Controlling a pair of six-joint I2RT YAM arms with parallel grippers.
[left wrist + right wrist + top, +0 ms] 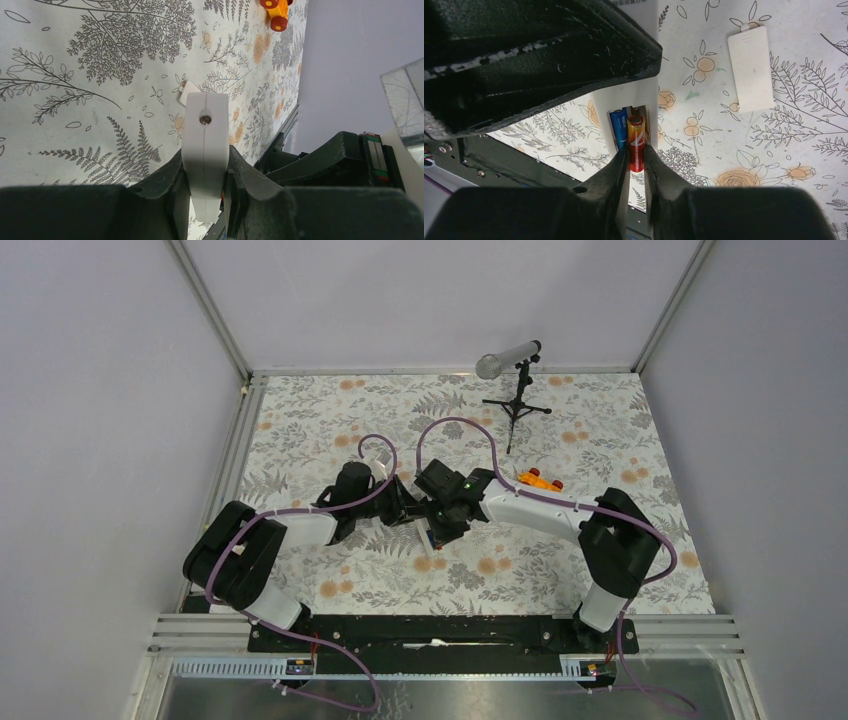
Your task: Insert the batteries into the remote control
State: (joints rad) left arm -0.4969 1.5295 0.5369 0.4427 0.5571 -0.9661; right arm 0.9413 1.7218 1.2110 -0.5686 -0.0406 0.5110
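**Red cell at the bay, blue cell already in**

Remote control point(624, 100) is up off the tabletop point(600, 430) near its centre, battery bay open toward the right wrist camera. Blue battery point(619, 129) is seated in the bay's 9 o'clock slot. Red battery point(636, 142) is at the 3 o'clock slot, its upper end tilted up out of the bay. Right end effector point(635, 152) is letting go of the red battery's lower end, fingertips opening on both sides. Left end effector point(205, 172) is clenched on the remote, holding it edge-on. Loose white cover point(751, 67) lies flat on the tabletop at 2 o'clock of the bay. In the top view, the orange toy car point(538, 480) is at 2 o'clock of the end effectors and the microphone point(508, 358) on its tripod at 12–1 o'clock, near the far edge.
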